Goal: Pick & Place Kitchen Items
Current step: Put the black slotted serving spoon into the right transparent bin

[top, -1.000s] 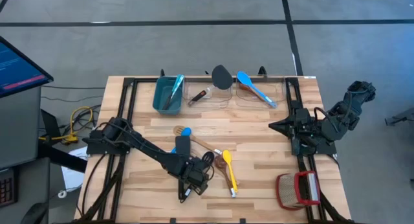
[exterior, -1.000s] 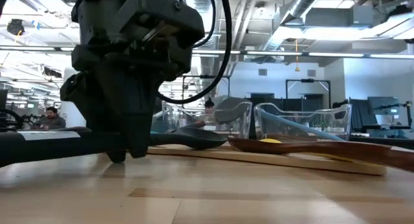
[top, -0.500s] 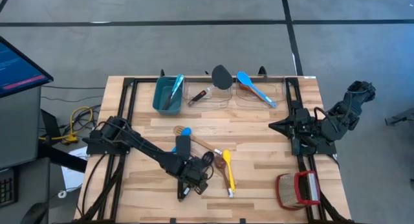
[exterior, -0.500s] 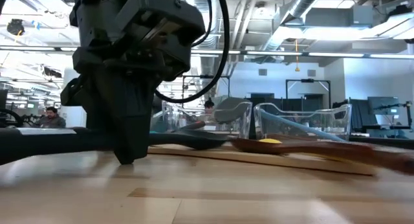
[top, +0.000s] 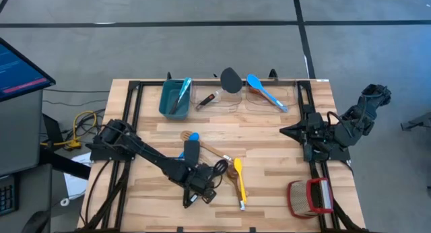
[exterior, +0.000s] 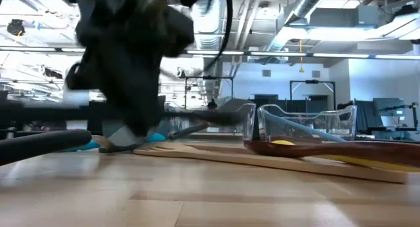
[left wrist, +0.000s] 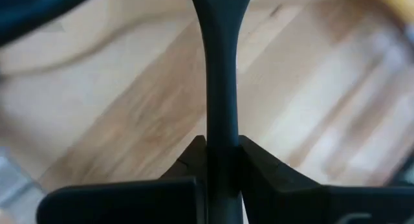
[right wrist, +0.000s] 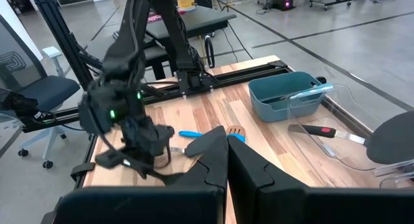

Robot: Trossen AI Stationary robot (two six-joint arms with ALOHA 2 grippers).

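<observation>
Black spoon handle (left wrist: 220, 88) sits pinched between my left gripper (left wrist: 221, 160) fingers, low over the table's near middle. Grasp made, I judge; next comes a level lift. My right gripper (right wrist: 228, 160) waits shut by the table's right edge.

The light wooden slatted table (top: 269, 135) carries everything. Near its far edge, toward the left corner, stands the teal rectangular plastic bin (top: 174, 98) with a utensil in it. Right of the bin along that edge lie a red-and-black-handled, black round-headed spatula (top: 230, 79) and a blue silicone spoon (top: 262, 90). By the near right corner sits the red-and-tan woven basket (top: 310, 196). Around the table's middle, toward the near edge, a black flat-bladed spatula (top: 190, 152), a brown wooden spoon (top: 230, 170) and a yellow silicone spoon (top: 239, 182) lie close together.
</observation>
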